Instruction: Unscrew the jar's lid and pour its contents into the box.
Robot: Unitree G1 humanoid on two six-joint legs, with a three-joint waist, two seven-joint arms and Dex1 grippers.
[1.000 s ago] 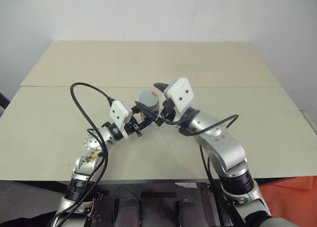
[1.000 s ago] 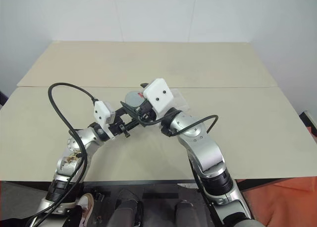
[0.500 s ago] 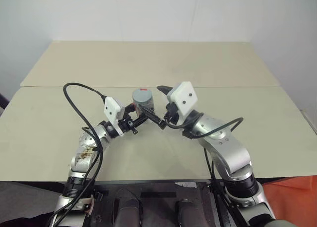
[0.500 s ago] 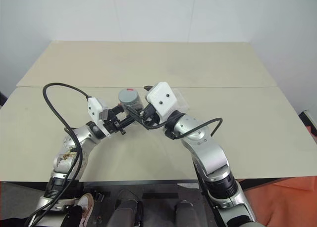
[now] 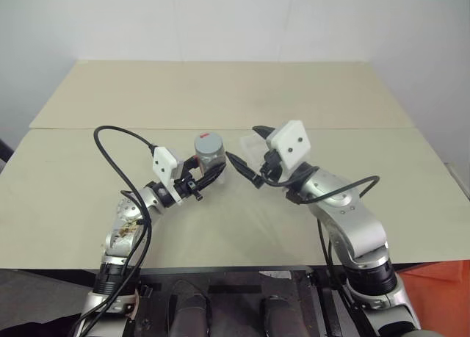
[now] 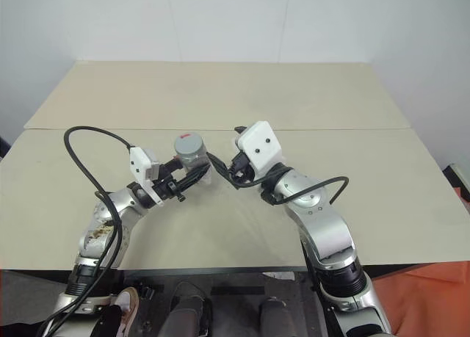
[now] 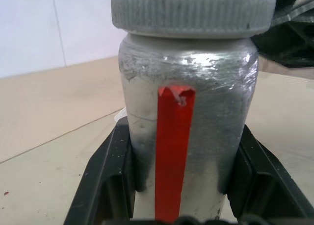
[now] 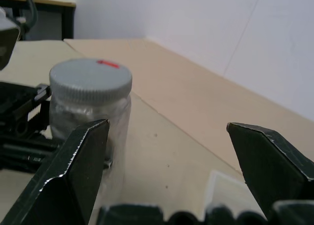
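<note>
The jar stands upright just left of the table's middle, silvery with a red strip down its wall. The ribbed grey lid, marked with a small red patch, sits on top of it. My left gripper is shut on the jar's lower wall, with a black finger on each side. My right gripper hangs open just right of the jar, level with the lid and apart from it, its fingertips spread wide. The clear box lies on the table behind the right gripper, partly hidden.
The beige table stretches far back, with a seam across it behind the jar. A black cable loops up from my left arm. A white wall rises behind the table's far edge.
My right gripper has drawn away to the right from over the lid, still open. The lid stays on the jar, which remains in my left gripper.
</note>
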